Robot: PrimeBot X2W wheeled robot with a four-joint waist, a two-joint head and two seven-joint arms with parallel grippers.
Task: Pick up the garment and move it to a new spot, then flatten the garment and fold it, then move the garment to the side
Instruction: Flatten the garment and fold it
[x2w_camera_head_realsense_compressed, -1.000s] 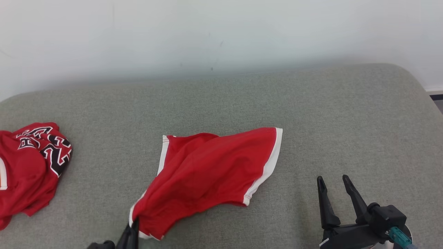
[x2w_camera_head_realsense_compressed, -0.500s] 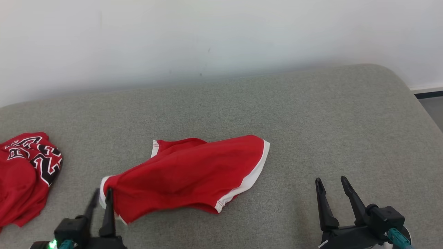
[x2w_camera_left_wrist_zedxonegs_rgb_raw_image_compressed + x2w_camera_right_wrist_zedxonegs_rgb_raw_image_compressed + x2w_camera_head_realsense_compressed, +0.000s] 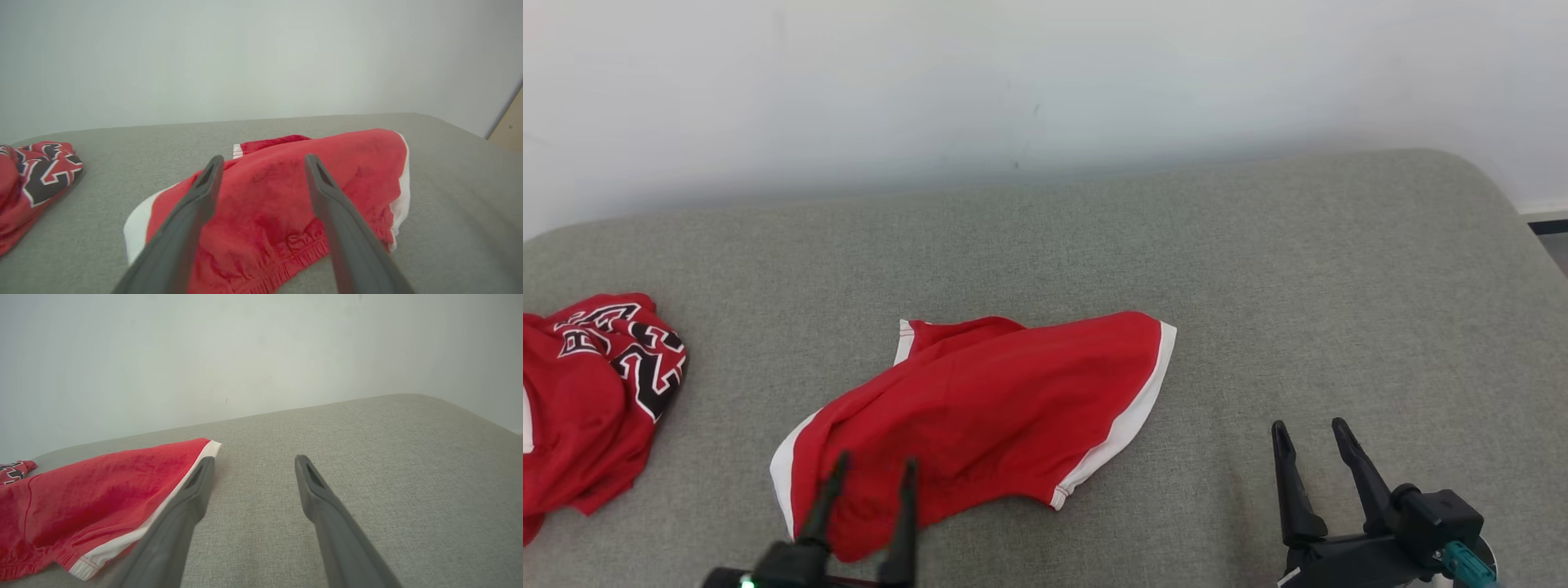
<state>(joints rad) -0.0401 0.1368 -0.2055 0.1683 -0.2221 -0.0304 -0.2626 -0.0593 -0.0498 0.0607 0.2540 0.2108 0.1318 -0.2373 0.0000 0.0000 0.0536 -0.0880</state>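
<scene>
The garment point(image 3: 996, 400) is showing plain red with white trim along its hems. At nine o'clock, a jersey point(image 3: 596, 392) is showing red with black lettering outlined in white. The cushion point(image 3: 1258, 269) is showing heathered grey-green; the wall point(image 3: 1045, 82) is showing off-white.

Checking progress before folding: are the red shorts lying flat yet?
Not flat. The shorts lie rumpled, humped in the middle, with the elastic waistband puckered near the open left gripper.

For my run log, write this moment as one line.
left gripper: open, over red shorts | right gripper: open, empty | red shorts: rumpled, on grey cushion
</scene>
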